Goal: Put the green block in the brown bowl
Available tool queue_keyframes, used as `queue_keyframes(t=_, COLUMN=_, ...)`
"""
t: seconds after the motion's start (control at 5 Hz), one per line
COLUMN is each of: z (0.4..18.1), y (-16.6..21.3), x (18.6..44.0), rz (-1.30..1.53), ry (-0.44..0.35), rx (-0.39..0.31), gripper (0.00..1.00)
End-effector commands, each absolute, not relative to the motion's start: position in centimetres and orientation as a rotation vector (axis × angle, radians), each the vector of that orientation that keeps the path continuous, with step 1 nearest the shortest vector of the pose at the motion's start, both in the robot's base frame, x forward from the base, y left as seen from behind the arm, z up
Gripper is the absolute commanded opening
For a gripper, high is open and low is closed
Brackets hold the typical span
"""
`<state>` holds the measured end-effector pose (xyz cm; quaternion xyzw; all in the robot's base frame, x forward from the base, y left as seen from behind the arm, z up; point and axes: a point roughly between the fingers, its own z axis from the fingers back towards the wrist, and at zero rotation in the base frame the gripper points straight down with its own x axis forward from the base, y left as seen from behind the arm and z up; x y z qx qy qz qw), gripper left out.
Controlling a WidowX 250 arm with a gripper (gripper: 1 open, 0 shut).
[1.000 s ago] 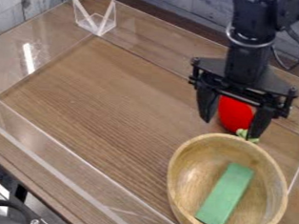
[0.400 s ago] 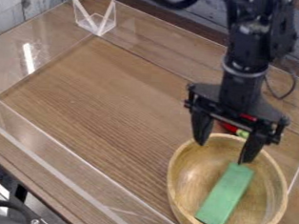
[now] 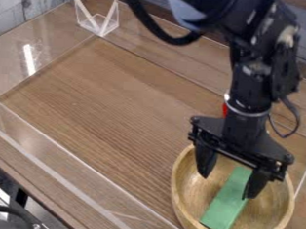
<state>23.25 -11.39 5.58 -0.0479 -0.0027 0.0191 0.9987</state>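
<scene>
The green block [image 3: 229,203] lies flat inside the brown bowl [image 3: 187,187] at the lower right, slanting from the bowl's near rim up toward its middle. My black gripper [image 3: 238,174] points straight down over the bowl, open wide. One finger [image 3: 207,160] stands left of the block's upper end and the other [image 3: 260,178] right of it. The fingertips hang low inside the bowl with the block's top end between them, and nothing is gripped.
A clear acrylic wall [image 3: 60,179] rims the wooden table [image 3: 104,94]. A small clear stand [image 3: 95,20] sits at the back left. The dark arm [image 3: 257,64] rises above the bowl and hides what lies behind it.
The arm has come toward the camera and sunk, from behind the bowl to down into it, over the block. The red toy seen behind the bowl is now mostly hidden. Jaws stayed open.
</scene>
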Motion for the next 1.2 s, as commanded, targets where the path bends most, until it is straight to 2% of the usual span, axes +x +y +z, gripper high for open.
queue_keyframes(t=0.0, z=4.9, y=-11.7, x=23.4, rz=0.039, ry=-0.011, rx=-0.108, gripper=1.00)
queue_keyframes(t=0.2, z=3.8, y=-11.6, x=23.3, rz=0.046, ry=0.003, rx=-0.107, gripper=1.00)
queue_keyframes(t=0.4, z=3.2, y=-11.5, x=23.2, rz=0.051, ry=0.009, rx=-0.106, gripper=0.00)
queue_keyframes(t=1.0, z=4.9, y=-11.4, x=22.9, rz=0.030, ry=-0.005, rx=-0.094, gripper=0.00)
